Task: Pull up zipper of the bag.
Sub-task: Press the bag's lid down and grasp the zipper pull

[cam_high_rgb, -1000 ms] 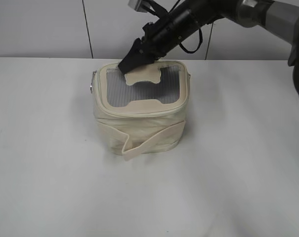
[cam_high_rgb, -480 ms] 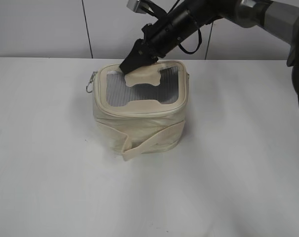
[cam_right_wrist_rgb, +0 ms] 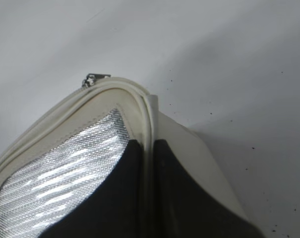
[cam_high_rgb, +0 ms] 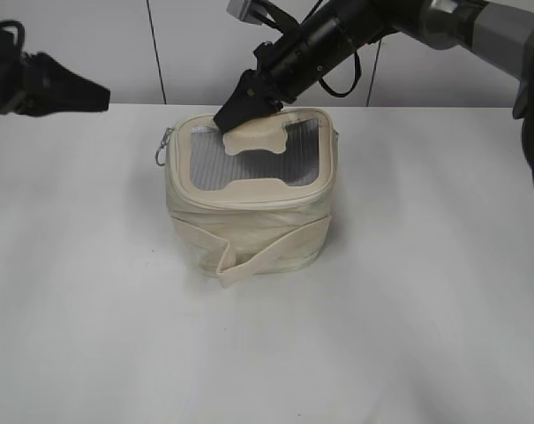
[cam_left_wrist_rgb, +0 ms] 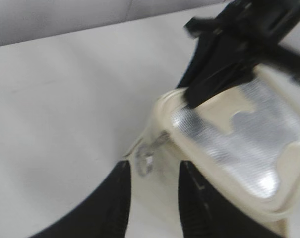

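Note:
The cream boxy bag (cam_high_rgb: 249,221) stands mid-table, with a grey mesh window and cream patch on its lid. My right gripper (cam_high_rgb: 236,110) is shut on the lid's piped rim (cam_right_wrist_rgb: 149,148) at the far edge of the bag. A silver slider with a ring pull (cam_high_rgb: 163,148) hangs at the bag's left corner; it also shows in the left wrist view (cam_left_wrist_rgb: 149,153) and the right wrist view (cam_right_wrist_rgb: 92,79). My left gripper (cam_high_rgb: 94,93) is open at the far left, apart from the bag; in its wrist view its jaws (cam_left_wrist_rgb: 152,173) frame the ring pull.
The white table (cam_high_rgb: 408,291) spreads around the bag. A flat cream strap (cam_high_rgb: 249,256) folds across the bag's front. A pale wall with a dark seam (cam_high_rgb: 156,53) stands behind the table.
My left gripper has come into the exterior view from the left. The right gripper has shut on the lid rim, and the ring pull still hangs at the left corner.

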Motion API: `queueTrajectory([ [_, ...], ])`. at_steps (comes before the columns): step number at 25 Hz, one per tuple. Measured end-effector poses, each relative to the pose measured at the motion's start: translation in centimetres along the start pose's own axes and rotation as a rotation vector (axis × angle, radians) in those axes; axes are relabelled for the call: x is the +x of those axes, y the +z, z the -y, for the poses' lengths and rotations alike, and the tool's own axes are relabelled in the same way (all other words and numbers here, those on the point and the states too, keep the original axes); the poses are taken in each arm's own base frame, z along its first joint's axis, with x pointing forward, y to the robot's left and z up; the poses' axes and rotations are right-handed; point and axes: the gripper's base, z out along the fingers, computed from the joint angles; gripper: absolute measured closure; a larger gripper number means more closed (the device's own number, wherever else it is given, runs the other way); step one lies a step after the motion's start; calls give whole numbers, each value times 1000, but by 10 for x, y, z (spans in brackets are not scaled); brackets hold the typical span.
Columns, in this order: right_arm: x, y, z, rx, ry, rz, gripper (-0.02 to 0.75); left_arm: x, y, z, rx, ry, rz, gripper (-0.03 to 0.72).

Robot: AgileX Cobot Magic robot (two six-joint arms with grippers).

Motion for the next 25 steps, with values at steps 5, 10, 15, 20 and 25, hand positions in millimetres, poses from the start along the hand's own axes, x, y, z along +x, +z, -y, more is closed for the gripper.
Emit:
queueTrajectory([
  [5,0,0,0,0,4,0,684,25,41,-23,-153,180,-163,426],
  [10,0,0,0,0,17,0,684,41,76,-16,-164,322,-280,425],
  [15,0,0,0,0,24,0,684,44,90,-3,-148,388,-309,392],
  [20,0,0,0,-1,27,-1,685,41,96,-1,-209,409,-292,352],
  [25,0,0,0,-2,30,0,686,39,98,-3,-234,387,-265,350],
])
